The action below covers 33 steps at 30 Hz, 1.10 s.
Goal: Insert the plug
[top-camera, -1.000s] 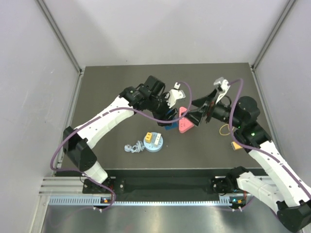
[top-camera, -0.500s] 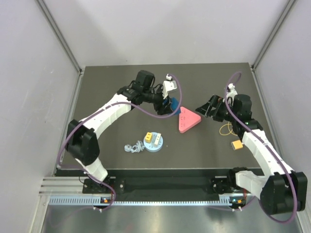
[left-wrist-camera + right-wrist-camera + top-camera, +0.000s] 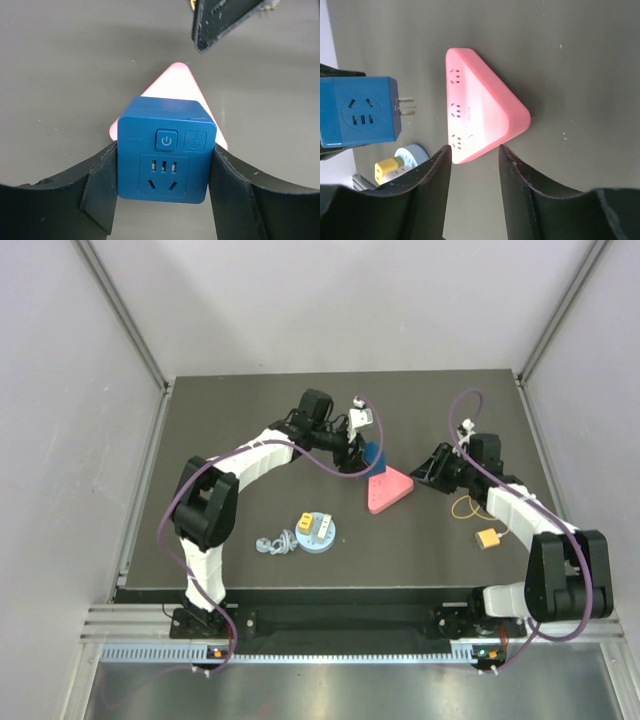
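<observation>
3 grey walls [image 3: 340, 300], dark table [image 3: 230, 400] — left gripper [image 3: 163, 167] clamps plug [image 3: 165, 145], right gripper [image 3: 475, 152] parted.

A dark table [image 3: 240, 420] carries a pink socket [image 3: 387, 488], blue disc [image 3: 317, 531], grey cord [image 3: 273, 543], yellow ring [image 3: 462, 506], orange block [image 3: 488, 538].

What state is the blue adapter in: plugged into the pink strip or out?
Out: the left hand holds the blue adapter, prongs bare, short of the pink strip.

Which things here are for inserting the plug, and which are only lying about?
For the job: blue cube plug, in the left gripper; pink strip.
Lying about: round socket, grey cable, yellow ring, orange block.
</observation>
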{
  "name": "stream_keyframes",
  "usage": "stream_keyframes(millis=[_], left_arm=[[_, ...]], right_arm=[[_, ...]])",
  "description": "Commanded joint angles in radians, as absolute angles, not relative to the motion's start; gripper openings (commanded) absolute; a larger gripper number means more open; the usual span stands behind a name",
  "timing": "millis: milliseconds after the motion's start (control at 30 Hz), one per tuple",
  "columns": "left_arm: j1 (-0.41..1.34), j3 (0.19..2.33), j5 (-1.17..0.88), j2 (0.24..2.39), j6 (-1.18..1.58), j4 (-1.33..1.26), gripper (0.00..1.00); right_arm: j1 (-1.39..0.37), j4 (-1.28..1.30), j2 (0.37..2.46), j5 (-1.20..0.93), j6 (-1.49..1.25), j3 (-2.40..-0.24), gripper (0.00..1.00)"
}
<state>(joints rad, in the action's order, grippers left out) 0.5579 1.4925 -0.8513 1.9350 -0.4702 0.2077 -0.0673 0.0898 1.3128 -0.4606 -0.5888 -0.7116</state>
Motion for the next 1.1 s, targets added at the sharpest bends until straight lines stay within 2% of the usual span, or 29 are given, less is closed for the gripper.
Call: stream_keyframes(millis=[0,467,733,1067], left_arm=[[0.558,1.531,-0.888,1.947,-0.463,0.026,0.00],[0.560,1.709,-0.908,2.143,-0.552,0.187,0.00],[0.563,1.775,-0.838,2.148,-0.610,0.311,0.00],[0.565,1.879,-0.854,2.200,-0.666,0.482,0.00]], right_arm=[[-0.055,0.008,1.353,-0.466,-0.594,-0.722,0.42],[-0.040,-0.032,1.451,-0.482,-0.561,-0.741,0.42],[-0.038,-0.043,1.477,-0.491,-0.543,-0.735,0.42],[-0.038,-0.041,1.479,-0.502,-0.535,-0.739,0.42]])
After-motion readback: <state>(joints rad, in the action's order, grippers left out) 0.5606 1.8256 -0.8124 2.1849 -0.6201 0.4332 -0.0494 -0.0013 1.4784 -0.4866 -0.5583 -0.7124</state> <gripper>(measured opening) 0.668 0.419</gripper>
